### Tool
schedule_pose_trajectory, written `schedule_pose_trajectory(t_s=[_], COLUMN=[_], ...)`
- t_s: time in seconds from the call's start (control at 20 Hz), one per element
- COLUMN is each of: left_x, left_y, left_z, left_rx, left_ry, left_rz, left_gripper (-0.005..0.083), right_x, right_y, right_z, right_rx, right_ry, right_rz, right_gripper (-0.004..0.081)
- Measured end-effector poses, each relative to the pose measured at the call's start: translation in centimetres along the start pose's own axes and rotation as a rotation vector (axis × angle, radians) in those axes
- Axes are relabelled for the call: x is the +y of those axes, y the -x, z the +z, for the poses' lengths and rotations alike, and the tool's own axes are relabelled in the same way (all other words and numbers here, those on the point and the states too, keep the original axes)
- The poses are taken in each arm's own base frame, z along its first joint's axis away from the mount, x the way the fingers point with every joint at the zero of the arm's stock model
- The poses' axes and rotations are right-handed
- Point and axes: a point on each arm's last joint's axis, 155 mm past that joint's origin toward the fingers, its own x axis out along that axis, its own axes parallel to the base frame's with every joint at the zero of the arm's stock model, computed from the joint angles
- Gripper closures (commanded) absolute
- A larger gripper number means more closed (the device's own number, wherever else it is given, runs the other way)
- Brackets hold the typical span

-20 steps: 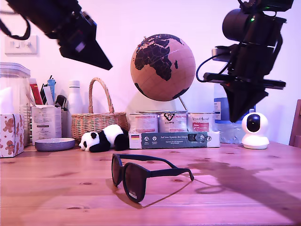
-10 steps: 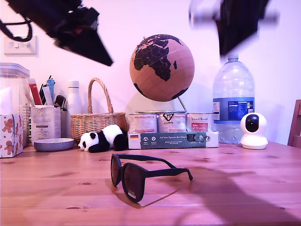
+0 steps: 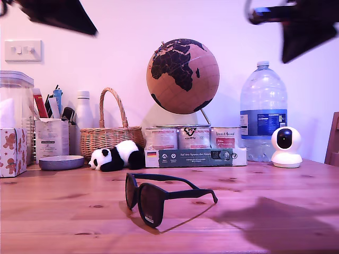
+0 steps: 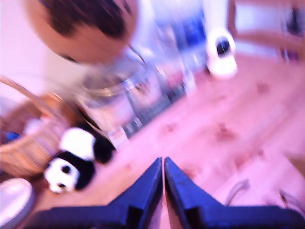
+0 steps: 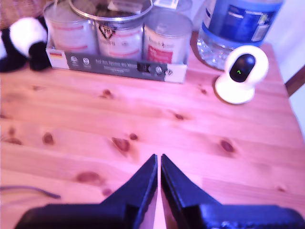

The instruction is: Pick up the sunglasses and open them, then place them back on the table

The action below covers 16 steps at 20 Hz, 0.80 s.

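My first claw (image 4: 163,164) has its two dark tips pressed together with only a hairline between them, and nothing is held there. Its view is smeared by motion, but past the tips I make out the panda toy (image 4: 71,162), the wicker basket (image 4: 28,143) and the globe (image 4: 81,28), with the white camera (image 4: 221,52) further off. My second claw (image 5: 158,160) is likewise closed to a sliver and empty; beyond it lie bare planks, then the row of tins (image 5: 119,28) in their printed tray, the water bottle (image 5: 238,24) and the white camera again. In the exterior view both arms sit high, one dark shape near that view's top left and one near its top right, well clear of everything below.

The sunglasses (image 3: 159,196) rest on the surface (image 3: 275,180) towards its front edge, roughly midway along it, well apart from both claws. They stand on the lower rim of the lenses and the arm tips. The arms are swung out from the frame, and the near lens carries a small pale sticker low down.

To my eye the placing step is finished: the glasses look unfolded and set down, and neither claw is on them. What remains seems only to park both arms away from the glasses, keeping the claws high so that nothing clips the thin arms or topples the frame.
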Motion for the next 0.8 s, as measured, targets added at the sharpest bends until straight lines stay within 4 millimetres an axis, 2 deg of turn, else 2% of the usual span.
schedule_pose_trajectory(t_s=[0.05, 0.15, 0.25, 0.35, 0.45, 0.5, 0.6, 0.7, 0.8], left_x=[0.6, 1.9, 3.0, 4.1, 4.7, 4.7, 4.2, 3.1, 1.9], left_y=[0.2, 0.1, 0.1, 0.4, 0.8, 1.1, 2.1, 3.4, 4.8], left_z=[-0.7, -3.4, -6.2, -7.8, -8.7, -9.0, -8.9, -7.3, -6.0], left_rx=[0.004, 0.034, 0.065, 0.084, 0.091, 0.09, 0.081, 0.036, 0.002], left_ry=[0.005, 0.035, 0.097, 0.13, 0.149, 0.169, 0.186, 0.185, 0.175], left_rz=[0.019, 0.055, 0.077, 0.104, 0.113, 0.109, 0.096, 0.067, 0.039], left_gripper=[0.0798, 0.0798, 0.0798, 0.0798, 0.0798, 0.0798, 0.0798, 0.0798, 0.0797], right_x=[-0.7, -2.5, -4.0, -5.1, -5.4, -5.3, -4.3, -3.1, -2.7], right_y=[0.4, 0.5, 0.3, 0.4, 1.0, 1.7, 3.5, 5.6, 7.3], right_z=[-0.3, -1.3, -3.6, -6.3, -7.2, -6.8, -4.7, -2.8, -1.6], right_rx=[-0.018, -0.047, -0.038, -0.003, -0.009, -0.033, -0.126, -0.218, -0.284], right_ry=[-0.011, -0.041, -0.06, -0.065, -0.074, -0.082, -0.075, -0.078, -0.084], right_rz=[-0.023, -0.071, -0.111, -0.141, -0.138, -0.119, -0.046, 0.028, 0.057], right_gripper=[0.0783, 0.0782, 0.0782, 0.0783, 0.0782, 0.0782, 0.0782, 0.0782, 0.0783])
